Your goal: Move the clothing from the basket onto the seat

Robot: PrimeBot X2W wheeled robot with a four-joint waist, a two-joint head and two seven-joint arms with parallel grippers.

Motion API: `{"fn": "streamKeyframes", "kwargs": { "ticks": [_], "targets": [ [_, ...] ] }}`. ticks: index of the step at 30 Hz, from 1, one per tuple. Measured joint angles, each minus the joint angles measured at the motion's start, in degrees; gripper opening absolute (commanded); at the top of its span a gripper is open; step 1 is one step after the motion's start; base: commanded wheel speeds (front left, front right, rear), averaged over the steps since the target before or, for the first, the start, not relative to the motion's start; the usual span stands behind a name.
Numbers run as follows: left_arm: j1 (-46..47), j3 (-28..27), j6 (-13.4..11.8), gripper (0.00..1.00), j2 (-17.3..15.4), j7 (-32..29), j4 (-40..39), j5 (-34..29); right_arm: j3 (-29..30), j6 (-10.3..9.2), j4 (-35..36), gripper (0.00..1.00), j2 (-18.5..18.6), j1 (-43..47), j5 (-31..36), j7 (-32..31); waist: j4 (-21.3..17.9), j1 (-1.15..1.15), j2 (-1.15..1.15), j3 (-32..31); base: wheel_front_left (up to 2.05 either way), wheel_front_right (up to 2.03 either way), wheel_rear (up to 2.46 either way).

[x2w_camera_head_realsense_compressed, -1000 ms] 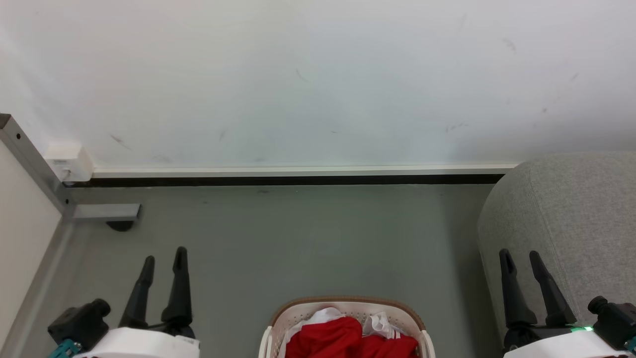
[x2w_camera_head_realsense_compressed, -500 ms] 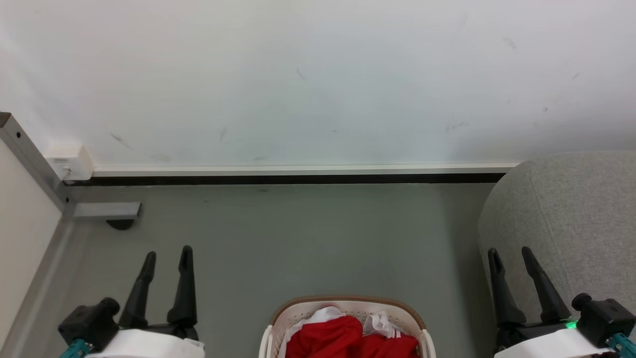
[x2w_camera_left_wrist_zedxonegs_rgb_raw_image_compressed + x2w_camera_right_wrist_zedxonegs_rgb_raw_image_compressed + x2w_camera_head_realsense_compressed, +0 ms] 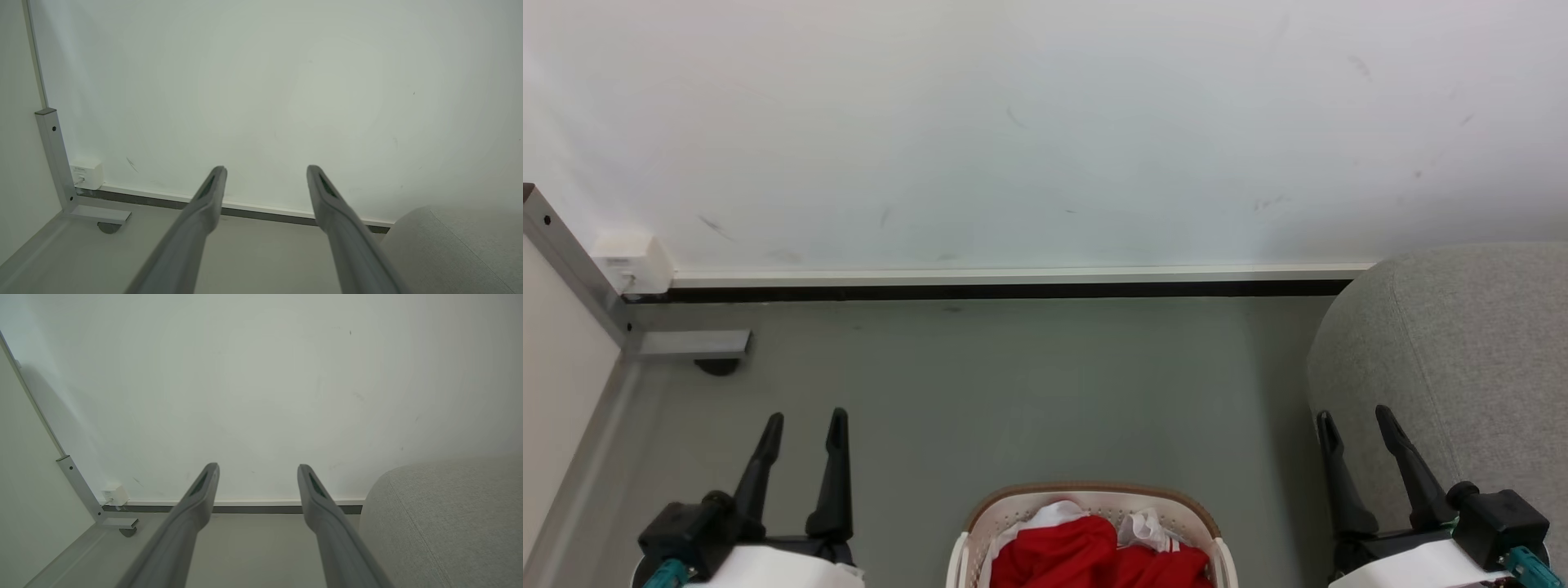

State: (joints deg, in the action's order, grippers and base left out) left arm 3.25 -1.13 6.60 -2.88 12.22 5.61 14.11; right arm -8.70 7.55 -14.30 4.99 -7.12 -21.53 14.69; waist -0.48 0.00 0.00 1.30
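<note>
— Where's the clothing?
— Bright red fabric clothing (image 3: 1062,557) lies in the oval cream plastic basket (image 3: 1094,492) at six o'clock; light grey woven seat (image 3: 1462,343) at three; grey floor (image 3: 1029,384) between.
— Your tools?
— My left gripper (image 3: 806,417) and right gripper (image 3: 1353,414) are both spread; the right is just beside the seat.

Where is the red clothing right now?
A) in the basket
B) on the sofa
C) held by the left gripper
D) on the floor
A: the clothing lies heaped inside the basket, and the left gripper and right gripper are both open and empty.
</note>
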Motion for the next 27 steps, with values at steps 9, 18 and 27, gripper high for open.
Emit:
{"fn": "streamKeyframes", "kwargs": {
  "ticks": [9,18,27],
  "targets": [
    [0.0,0.2,0.4,1.00,0.0,1.0,0.5,-3.9,0.5,0.00,-0.3,1.00,-1.0,-0.2,3.9,0.0,-0.1,0.00,0.00,0.3,0.00,0.00,0.00],
    [0.1,0.4,0.6,1.00,0.0,2.0,0.6,-7.5,1.3,0.00,-0.9,1.00,-1.6,-0.6,7.9,0.1,-0.2,0.00,0.00,0.2,0.00,0.00,0.00],
    [0.1,0.4,0.9,1.00,0.0,2.9,0.5,-10.6,1.7,0.00,-1.3,1.00,-2.2,-0.7,10.9,0.1,-0.2,0.00,0.00,0.2,0.00,0.00,0.00]
  ]
}}
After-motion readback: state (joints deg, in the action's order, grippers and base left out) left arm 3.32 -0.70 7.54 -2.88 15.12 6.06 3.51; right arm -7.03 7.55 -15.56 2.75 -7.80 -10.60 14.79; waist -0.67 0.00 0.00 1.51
